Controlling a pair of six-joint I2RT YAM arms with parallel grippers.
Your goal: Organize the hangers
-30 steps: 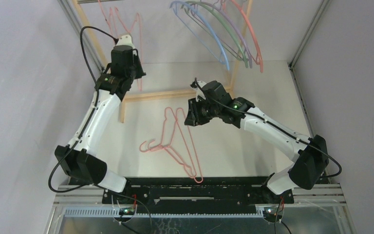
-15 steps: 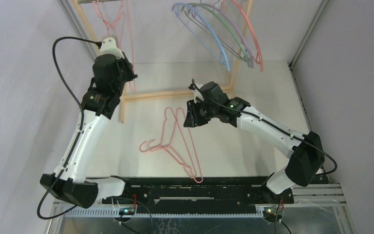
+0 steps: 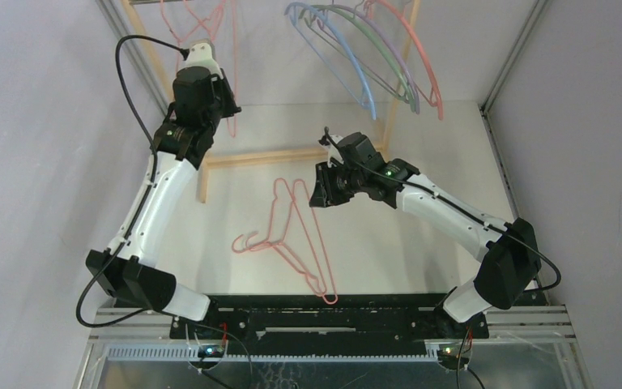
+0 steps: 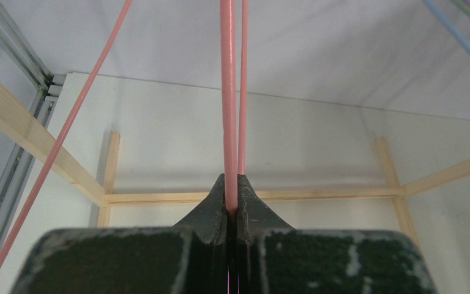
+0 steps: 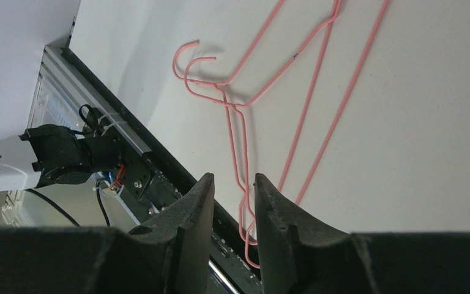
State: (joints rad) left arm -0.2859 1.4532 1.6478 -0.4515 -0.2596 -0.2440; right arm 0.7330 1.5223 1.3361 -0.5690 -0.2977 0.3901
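Left gripper [image 4: 232, 205] clamped tight on pink hanger [image 4: 228, 110] at far-left of rack [image 3: 291, 156], shifted right since half a second ago. Right gripper [image 5: 234, 184] slightly open, empty, unmoved above two pink hangers [image 3: 291, 235] on table [image 3: 389, 259].

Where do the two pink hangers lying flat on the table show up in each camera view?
Top external: the pink hangers lie at centre, hooks toward the image's left.
Left wrist: not in view.
Right wrist: upper middle of the picture.
Shared landmark: the black base rail, near their lower ends.
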